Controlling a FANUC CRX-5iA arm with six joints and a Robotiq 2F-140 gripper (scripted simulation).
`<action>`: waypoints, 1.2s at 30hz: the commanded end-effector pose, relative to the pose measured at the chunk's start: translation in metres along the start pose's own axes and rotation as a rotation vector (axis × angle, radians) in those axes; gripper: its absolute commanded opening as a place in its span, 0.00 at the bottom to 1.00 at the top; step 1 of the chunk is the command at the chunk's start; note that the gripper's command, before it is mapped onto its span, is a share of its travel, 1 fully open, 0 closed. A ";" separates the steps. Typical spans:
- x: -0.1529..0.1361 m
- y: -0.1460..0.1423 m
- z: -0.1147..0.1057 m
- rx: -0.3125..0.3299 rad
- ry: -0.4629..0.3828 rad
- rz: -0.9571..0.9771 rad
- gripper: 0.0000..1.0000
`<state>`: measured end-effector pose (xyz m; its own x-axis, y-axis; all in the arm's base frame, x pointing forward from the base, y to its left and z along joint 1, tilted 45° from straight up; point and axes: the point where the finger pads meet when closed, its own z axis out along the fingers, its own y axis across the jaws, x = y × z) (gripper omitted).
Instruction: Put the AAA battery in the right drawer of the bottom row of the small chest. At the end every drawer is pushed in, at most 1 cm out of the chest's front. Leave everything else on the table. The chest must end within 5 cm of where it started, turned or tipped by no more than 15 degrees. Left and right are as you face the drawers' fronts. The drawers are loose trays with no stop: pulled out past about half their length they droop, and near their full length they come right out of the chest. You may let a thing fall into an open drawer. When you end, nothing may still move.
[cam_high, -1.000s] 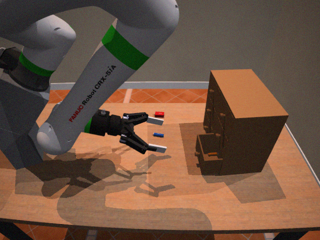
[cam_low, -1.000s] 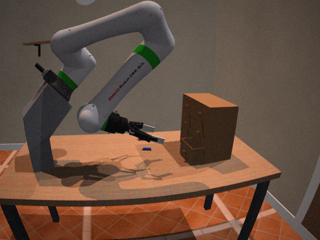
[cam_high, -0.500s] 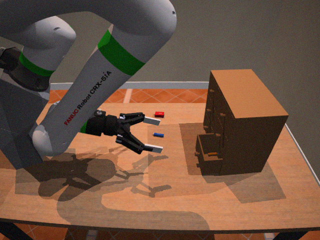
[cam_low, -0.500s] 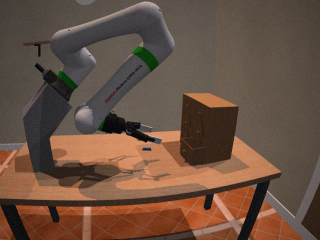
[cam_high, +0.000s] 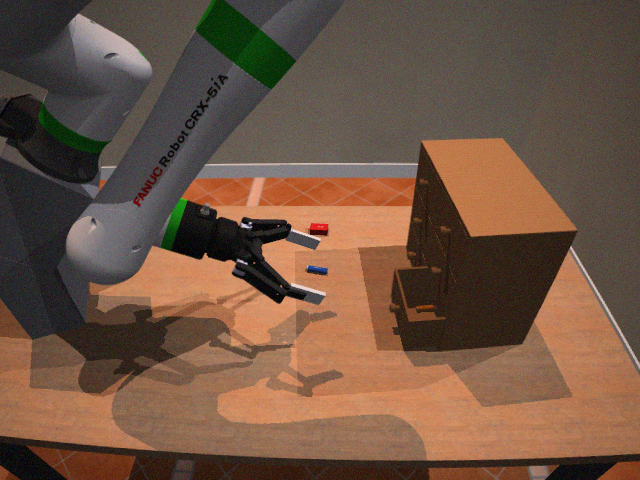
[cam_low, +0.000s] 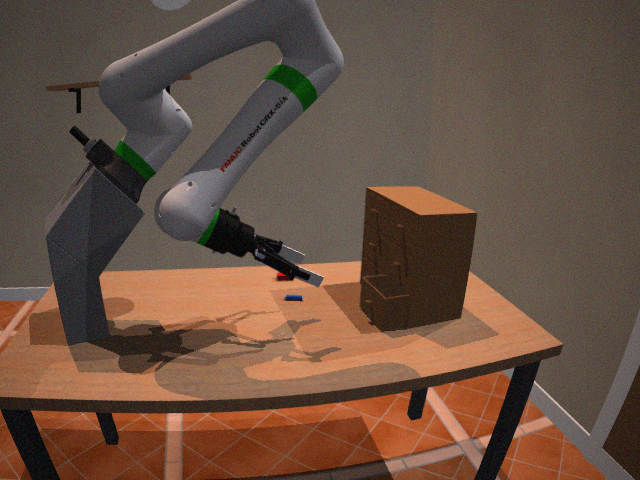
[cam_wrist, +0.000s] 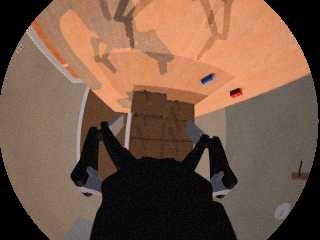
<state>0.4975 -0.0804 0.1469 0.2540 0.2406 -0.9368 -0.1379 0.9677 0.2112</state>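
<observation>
Standing wide open, the end effector grips nothing. Ahead, low to its right, the orange battery apparently lies inside the open drawer; light, rigid, liable to roll, it would suit a mid-barrel pinch.

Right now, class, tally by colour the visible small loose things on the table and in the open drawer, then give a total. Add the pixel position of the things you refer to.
Red: 1 (small block (cam_high: 318, 228) (cam_low: 283, 276) (cam_wrist: 236, 93))
Blue: 1 (small cylinder (cam_high: 316, 269) (cam_low: 293, 298) (cam_wrist: 208, 79))
Orange: 1 (small item (cam_high: 425, 308), in the open drawer (cam_high: 423, 333) (cam_low: 395, 313) (cam_wrist: 150, 104))
Total: 3
</observation>
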 end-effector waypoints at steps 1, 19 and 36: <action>-0.003 0.001 0.001 -0.009 0.077 0.004 1.00; -0.020 -0.004 -0.009 0.008 0.607 -0.010 1.00; -0.031 -0.001 -0.016 -0.010 0.972 -0.013 1.00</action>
<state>0.4786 -0.0978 0.1779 -0.4310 0.0760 -0.8991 -0.1739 0.9708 0.1654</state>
